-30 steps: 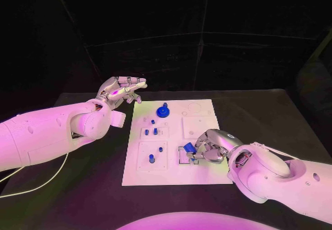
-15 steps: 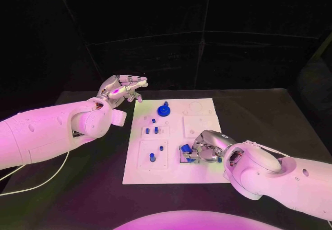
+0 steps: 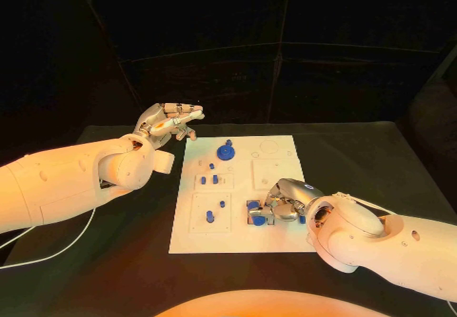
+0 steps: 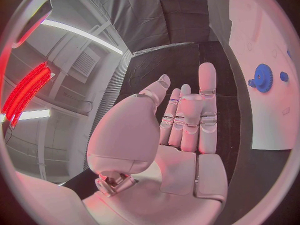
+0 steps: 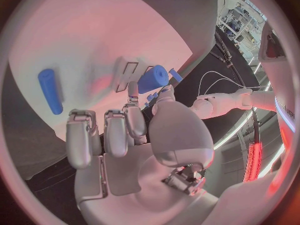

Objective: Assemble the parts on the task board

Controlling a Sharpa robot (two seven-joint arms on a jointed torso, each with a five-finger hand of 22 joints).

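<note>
Black tabletop (image 3: 381,152) carrying the white task board (image 3: 276,244).

I am seeing the task board lying flat in the middle of the tabletop, long side running away from me. A white cable (image 3: 57,254) is trailing across the dark surface near the left edge, beside the board.

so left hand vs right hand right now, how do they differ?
The left hand is raised off the task board, beyond its far left corner; the right hand is down on the board's near right part. The left hand holds nothing, fingers straight; the right hand's fingers curl at a blue part. Both are on white arms.
</note>
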